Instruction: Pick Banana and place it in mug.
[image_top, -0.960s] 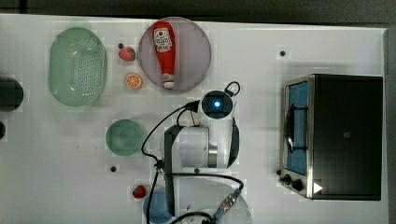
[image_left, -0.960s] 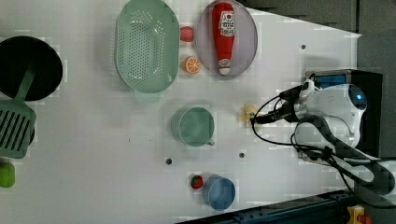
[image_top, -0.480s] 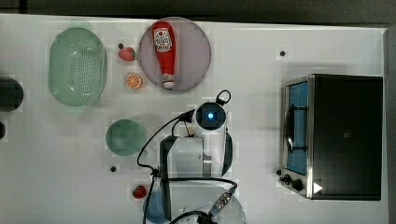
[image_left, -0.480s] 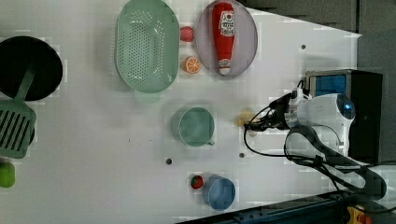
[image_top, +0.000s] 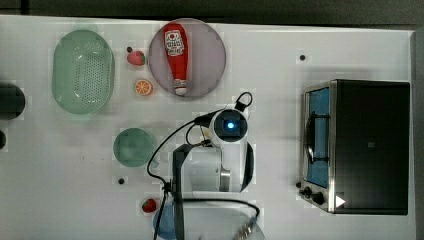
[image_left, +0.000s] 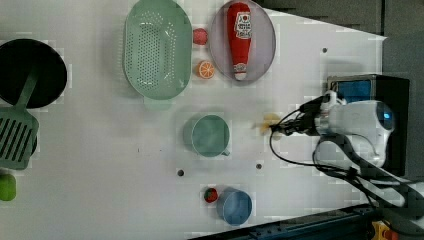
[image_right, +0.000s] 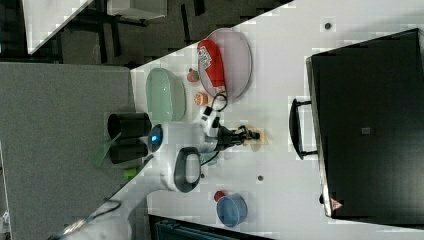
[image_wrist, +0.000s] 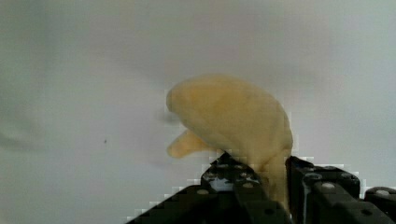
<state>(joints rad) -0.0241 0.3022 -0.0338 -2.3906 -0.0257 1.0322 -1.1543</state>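
The pale-yellow banana (image_wrist: 233, 116) lies on the white table, and my gripper (image_wrist: 266, 170) has its black fingers closed on the banana's narrow end. In the left view the banana (image_left: 267, 123) sits just to the right of the sage-green mug (image_left: 210, 136), with the gripper (image_left: 280, 129) at the banana's right end. In the right view the gripper (image_right: 250, 134) points almost straight down at the banana (image_right: 257, 135). The top view has the mug (image_top: 133, 147) to the left of the arm, which covers the banana.
A pale-green colander (image_top: 82, 70), a strawberry (image_top: 136, 58), an orange slice (image_top: 143, 87) and a plate (image_top: 210, 55) with a ketchup bottle (image_top: 176, 55) lie beyond the mug. A blue cup (image_left: 236, 206) and a strawberry (image_left: 211, 195) stand near the front edge. A toaster oven (image_top: 360, 145) stands on the top view's right.
The arm has stayed almost still over the banana. Its jaws, wide apart a second ago, have closed on the banana.
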